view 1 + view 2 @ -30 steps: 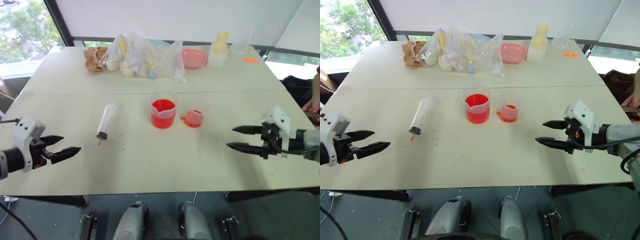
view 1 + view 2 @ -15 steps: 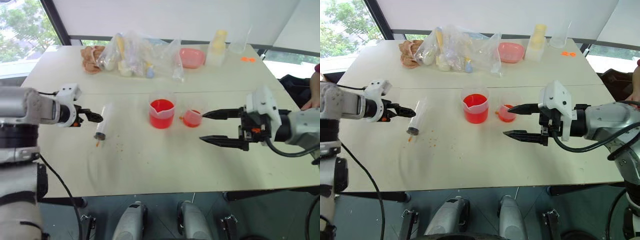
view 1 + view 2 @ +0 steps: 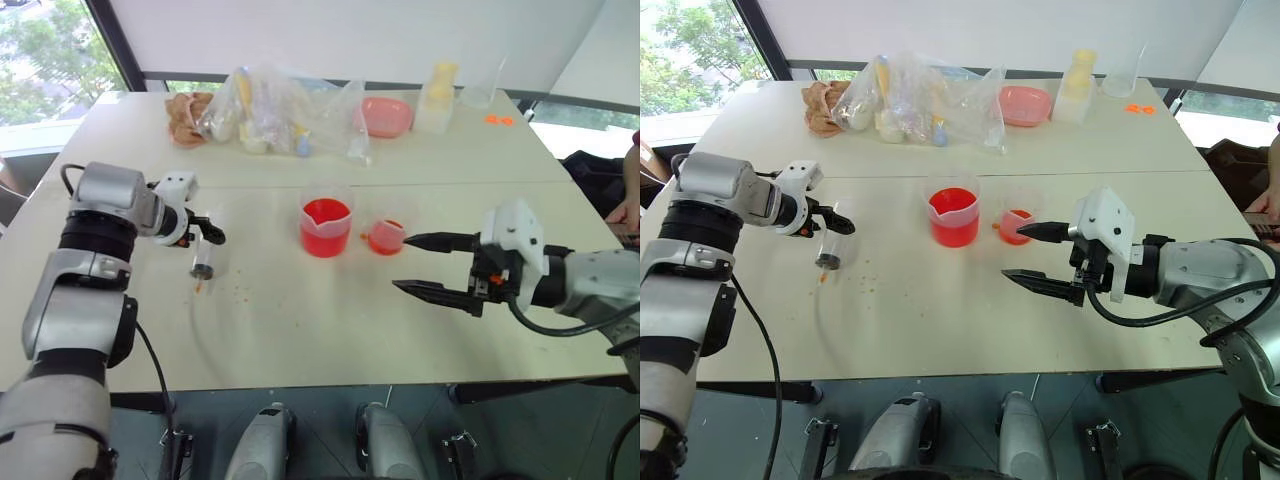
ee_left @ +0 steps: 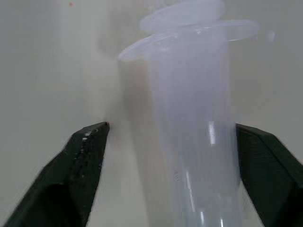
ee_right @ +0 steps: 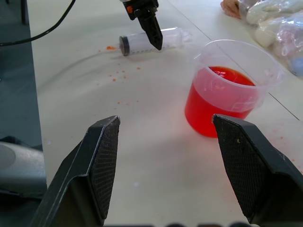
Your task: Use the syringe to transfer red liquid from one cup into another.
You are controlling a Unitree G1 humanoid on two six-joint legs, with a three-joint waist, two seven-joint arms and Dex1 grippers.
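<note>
Syringe [image 3: 205, 255]: lying flat on the pale table [image 3: 330, 330], well left of the beaker, its orange tip pointing toward the near edge; the barrel is sitting between the left gripper's fingers.
Left gripper [image 3: 207, 232]: reaching down over the barrel's upper end, one black finger [image 4: 87, 156] on each side of the clear tube; the fingers are standing apart, with a sliver of table showing between each finger and the tube, so nothing is being clamped.
Beaker [image 3: 326, 226]: standing upright mid-table, holding red liquid [image 3: 326, 213] to about two thirds.
Small cup [image 3: 386, 236]: sitting just right of the beaker, apart from it, reddish inside.
Right gripper [image 3: 420, 265]: hovering over the table right of the small cup, pointing toward it, fingers spread wide and holding nothing.
Red specks [image 3: 240, 292]: dotting the table beside the syringe tip.
Far side: plastic bags [image 3: 280, 110] and a pink bowl [image 3: 386, 116] are resting near the back edge.
</note>
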